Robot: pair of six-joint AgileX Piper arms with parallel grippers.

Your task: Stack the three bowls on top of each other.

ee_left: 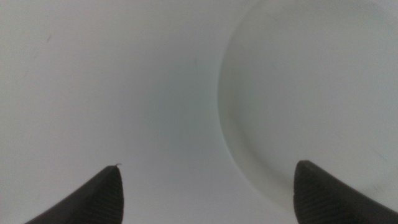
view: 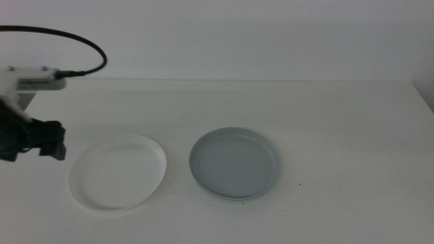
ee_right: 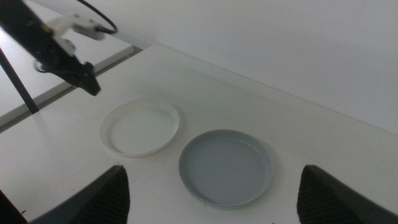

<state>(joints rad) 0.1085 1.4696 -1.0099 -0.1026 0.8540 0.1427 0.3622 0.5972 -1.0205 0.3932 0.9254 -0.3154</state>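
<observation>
I count two bowl spots: white bowl [view: 118, 171] alone, grey bowl [view: 234, 163] atop a pale one (only its rim shows). My left gripper [view: 55, 140], jaws apart, hovers beside the white; right waits, open.

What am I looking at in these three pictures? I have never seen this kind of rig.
Two robot arms work at a white table. One picture looks down over the table; the other two come from cameras on each arm's wrist, with that gripper's dark jaws at the bottom.

The left gripper hovers open and empty, beside the white bowl. The right gripper is outside the overhead picture; its own camera shows it open, empty, looking down at the table from above.

To the right of the white bowl, the grey bowl already sits in another one, of which only a pale edge shows.
</observation>
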